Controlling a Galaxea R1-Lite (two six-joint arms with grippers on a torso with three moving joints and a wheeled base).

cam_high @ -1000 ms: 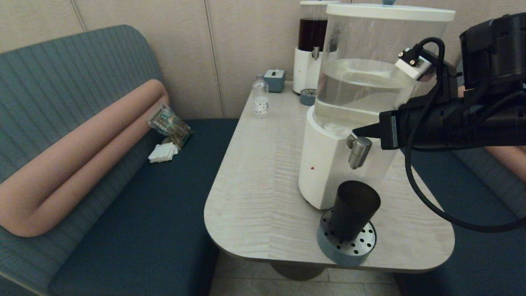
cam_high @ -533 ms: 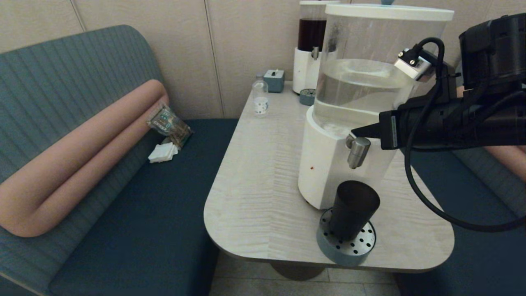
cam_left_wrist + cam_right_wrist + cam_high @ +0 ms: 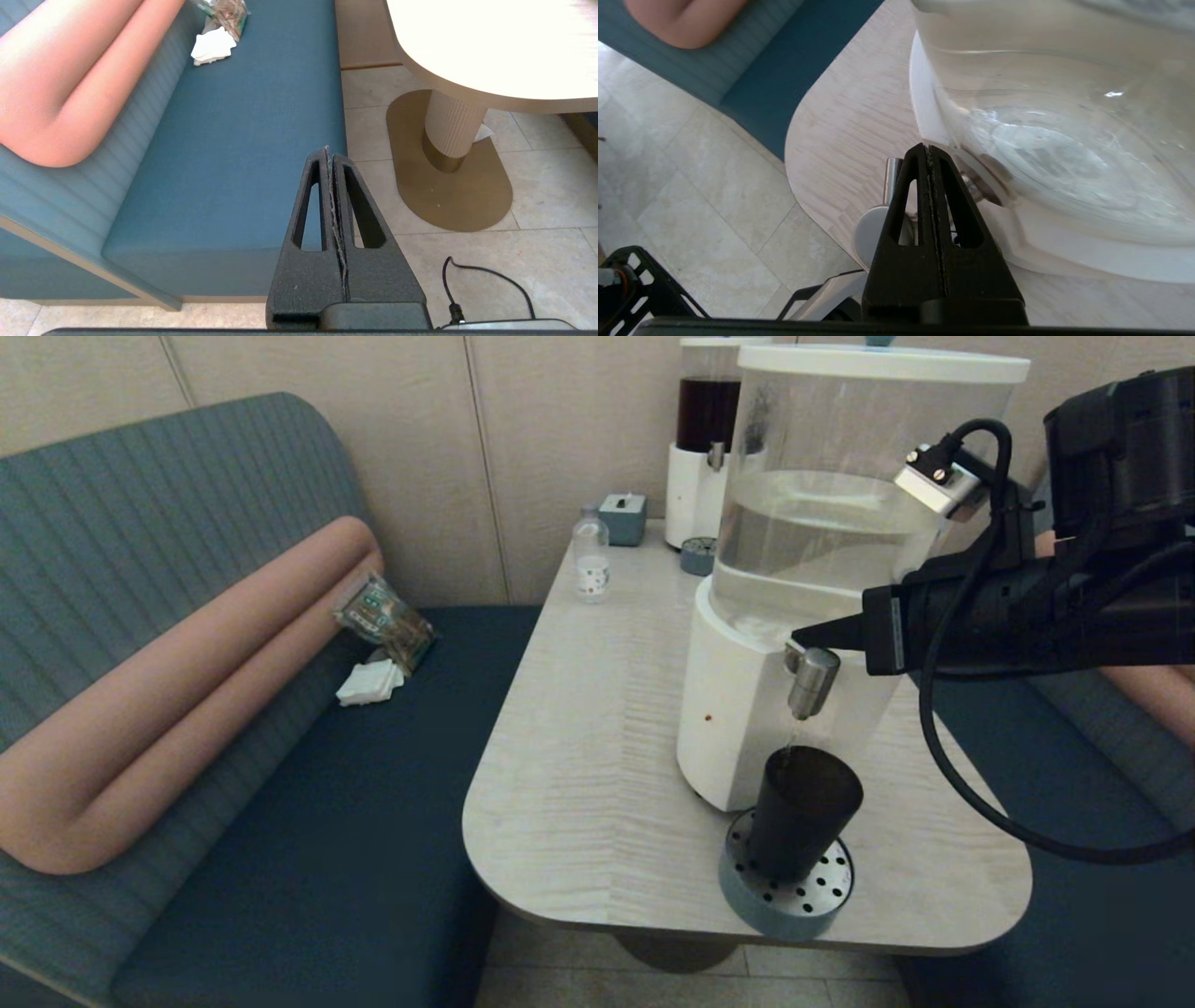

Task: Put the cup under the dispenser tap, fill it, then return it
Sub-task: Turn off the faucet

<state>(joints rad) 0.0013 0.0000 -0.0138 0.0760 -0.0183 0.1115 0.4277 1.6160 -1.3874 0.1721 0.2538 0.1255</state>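
We are pressing our right gripper (image 3: 801,637), fingers together, on the dispenser tap (image 3: 810,679) as a thin stream is falling into the cup (image 3: 799,814) at its six o'clock on the drip tray (image 3: 784,903); next, releasing before overflow.

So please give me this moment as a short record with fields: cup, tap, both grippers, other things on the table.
cup: dark tumbler, upright on round perforated drip tray, under the tap
dispenser tap: steel spout, thin stream falling into cup
right gripper: shut, tip pressing at the tap top
left gripper: shut, parked low beside the bench seat
table: small clear bottle, dark-liquid dispenser at far end
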